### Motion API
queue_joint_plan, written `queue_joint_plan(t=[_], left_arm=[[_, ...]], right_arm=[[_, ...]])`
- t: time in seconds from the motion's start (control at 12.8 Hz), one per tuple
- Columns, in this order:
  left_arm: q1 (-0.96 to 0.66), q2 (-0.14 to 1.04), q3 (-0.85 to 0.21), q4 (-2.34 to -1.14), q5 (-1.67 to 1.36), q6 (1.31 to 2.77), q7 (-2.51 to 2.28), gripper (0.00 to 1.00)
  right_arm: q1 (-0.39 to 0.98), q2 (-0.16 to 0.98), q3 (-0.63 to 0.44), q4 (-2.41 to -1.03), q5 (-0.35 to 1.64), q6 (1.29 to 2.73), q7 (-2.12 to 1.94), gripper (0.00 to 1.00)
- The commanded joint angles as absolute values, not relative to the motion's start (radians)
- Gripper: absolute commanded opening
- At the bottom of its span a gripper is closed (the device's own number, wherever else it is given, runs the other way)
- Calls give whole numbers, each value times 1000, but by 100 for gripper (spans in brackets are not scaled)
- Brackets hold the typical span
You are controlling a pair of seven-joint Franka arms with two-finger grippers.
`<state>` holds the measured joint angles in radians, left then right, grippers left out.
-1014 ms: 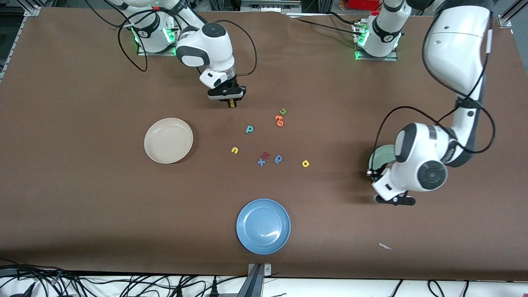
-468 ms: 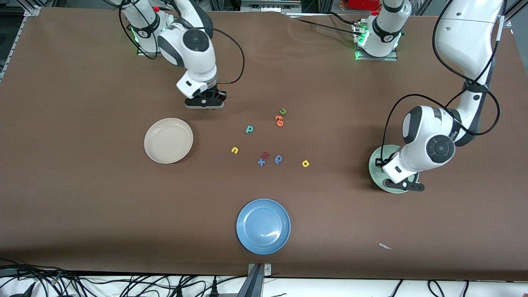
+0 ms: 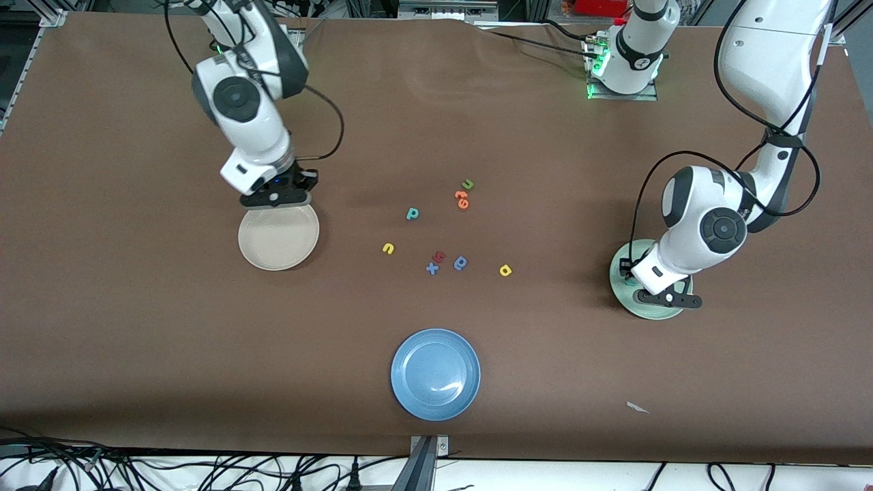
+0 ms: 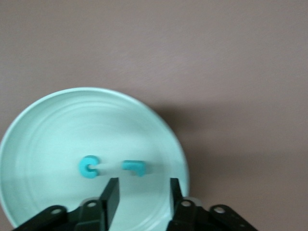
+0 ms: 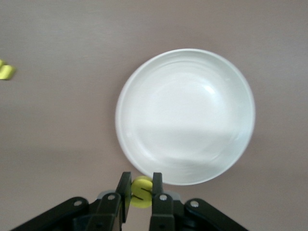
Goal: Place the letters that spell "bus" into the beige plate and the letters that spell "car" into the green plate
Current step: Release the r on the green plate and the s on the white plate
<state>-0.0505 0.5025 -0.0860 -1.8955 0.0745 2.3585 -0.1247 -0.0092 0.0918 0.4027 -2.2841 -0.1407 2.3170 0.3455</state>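
Now, nearest the front camera sits the round blue plate (image 3: 435, 374), which I leave alone. Farther up, on the brown table (image 3: 136, 341), lie the loose foam letters: a yellow letter (image 3: 505, 271) toward my left arm's end, then a blue round letter (image 3: 460, 262), a blue x (image 3: 432, 269) touching a red piece, the small yellow u (image 3: 388, 248), the teal b (image 3: 412, 213), and farthest the orange letters (image 3: 462, 199) with the green u (image 3: 468, 184).

My left gripper (image 4: 142, 192) hangs low over the pale mint-green round plate (image 4: 57, 125), jaws parted and empty. In the plate lie the teal c (image 4: 88, 167) and, just beside it, the teal-blue r (image 4: 134, 167), which looks freshly let go.

My right gripper (image 5: 141, 188) is pinched tight on the small yellow foam s (image 5: 141, 191), held over the rim of the cream-beige round plate (image 5: 185, 115) on its edge farther from the camera; the dish is bare inside.

To do this well, I judge I should carry the s inward until it is over the flat middle, not the raised rim, sink low, then part the fingers slowly so the light foam drops flat rather than sticking to a pad or bouncing out. My left should rise straight up so it does not brush the two letters.
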Motion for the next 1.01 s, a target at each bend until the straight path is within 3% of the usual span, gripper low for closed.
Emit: queue_joint_plan(t=[0.0,0.31,0.39,0.55,0.62,0.78,0.94], left_arm=[[-75,515,-184,-1865,74,2338,-369,100],[-227,616,-207,-1735,78,2336,-700,100],[-248,639,-207,-1712,78,2335,-765,100],[-300,699,-204,-1646,84,2318,-884,100],[-328,734,-196,-1602,86,2289,-937,100],[-341,775,-190,-1543,86,2252,-979,100],[-342,793,-190,-1540,86,2252,-994,97]], right_arm=[[-9,126,341,-2263,-118,2312,232,0],[-9,251,282,-2237,-120,2456,195,2],[-9,283,275,-2214,-124,2465,198,14],[-8,340,261,-2163,-124,2465,209,59],[-6,342,261,-2152,-117,2461,212,73],[-6,331,262,-2131,-114,2436,247,79],[5,333,271,-2071,-112,2360,329,79]])
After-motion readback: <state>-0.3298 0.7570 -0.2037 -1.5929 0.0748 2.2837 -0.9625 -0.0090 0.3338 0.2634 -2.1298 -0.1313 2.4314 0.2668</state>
